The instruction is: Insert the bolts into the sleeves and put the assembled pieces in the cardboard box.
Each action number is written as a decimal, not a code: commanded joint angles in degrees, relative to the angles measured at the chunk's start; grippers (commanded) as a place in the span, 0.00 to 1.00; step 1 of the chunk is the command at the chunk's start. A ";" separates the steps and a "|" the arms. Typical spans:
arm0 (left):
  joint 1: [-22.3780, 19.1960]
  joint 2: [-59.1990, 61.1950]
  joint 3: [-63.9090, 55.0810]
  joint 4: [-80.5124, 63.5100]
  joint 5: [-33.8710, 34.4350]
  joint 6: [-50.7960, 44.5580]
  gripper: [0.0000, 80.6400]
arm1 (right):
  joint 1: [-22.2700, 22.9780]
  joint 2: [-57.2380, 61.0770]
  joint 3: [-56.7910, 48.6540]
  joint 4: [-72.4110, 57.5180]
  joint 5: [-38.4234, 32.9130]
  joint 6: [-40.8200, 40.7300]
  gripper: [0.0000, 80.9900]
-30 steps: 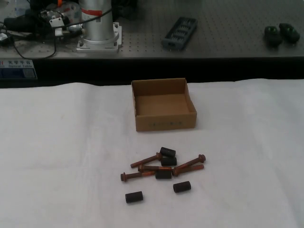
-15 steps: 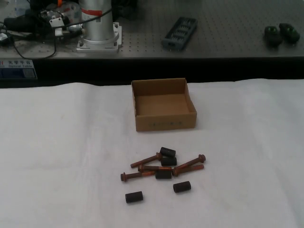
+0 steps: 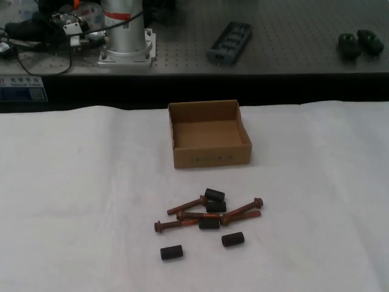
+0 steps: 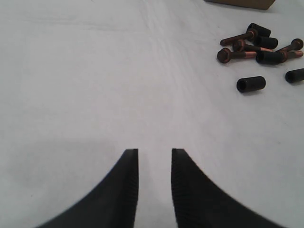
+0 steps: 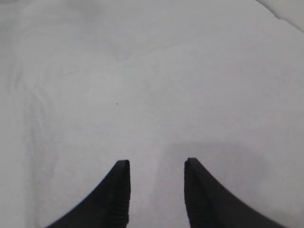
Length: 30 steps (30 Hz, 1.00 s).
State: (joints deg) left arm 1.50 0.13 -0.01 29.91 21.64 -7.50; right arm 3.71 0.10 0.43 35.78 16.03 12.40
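On the white cloth (image 3: 79, 182), near the box (image 3: 213, 159) and on its near side, the bolts (image 3: 187, 205) lie in a loose heap, crossing one another. Three sleeves (image 3: 214, 194) are mixed in among them, touching the shafts. Two more sleeves lie apart from the heap, closer to the arms. The box stands open-topped, upright. The left gripper (image 4: 154, 152) hangs over bare cloth, well apart from the heap, its fingers slightly spread with cloth showing between them. The right gripper (image 5: 156, 162) is over bare cloth too, its fingers parted a bit wider.
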 commanded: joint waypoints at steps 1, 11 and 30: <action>0.02 -0.13 0.01 4.91 -0.37 0.70 0.23 | -0.22 -0.10 -0.43 -0.08 0.15 -0.51 0.36; 0.02 -0.13 0.01 4.91 -0.37 0.70 0.23 | -0.22 -0.10 -0.43 -0.08 0.15 -0.51 0.36; 0.02 -0.13 0.01 0.77 3.38 -4.27 0.23 | -0.22 -0.10 -0.43 -0.63 -0.38 7.48 0.36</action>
State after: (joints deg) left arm 1.50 0.13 -0.01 29.50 22.88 -8.84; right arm 3.71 0.10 0.43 35.78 16.03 18.26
